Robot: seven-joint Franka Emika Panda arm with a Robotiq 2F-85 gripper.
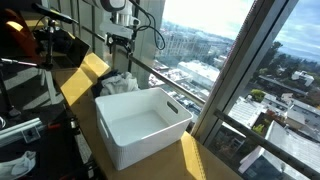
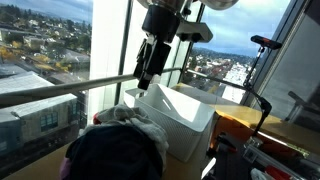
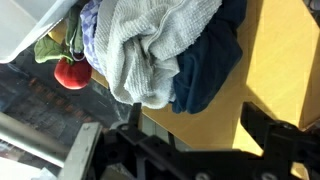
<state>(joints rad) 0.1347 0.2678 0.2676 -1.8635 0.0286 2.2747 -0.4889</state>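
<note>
My gripper is open and empty; its two black fingers stand wide apart over bare wood. It hangs above a pile of laundry, also in the exterior view, and touches nothing. In the wrist view the pile is a white-grey towel on a dark blue cloth, with a red and green item at its edge. In both exterior views the gripper is well above the pile, beside the window.
A large white plastic bin stands empty on the wooden table next to the pile. A window with a metal rail runs along the table's edge. Black stands and gear crowd the room side.
</note>
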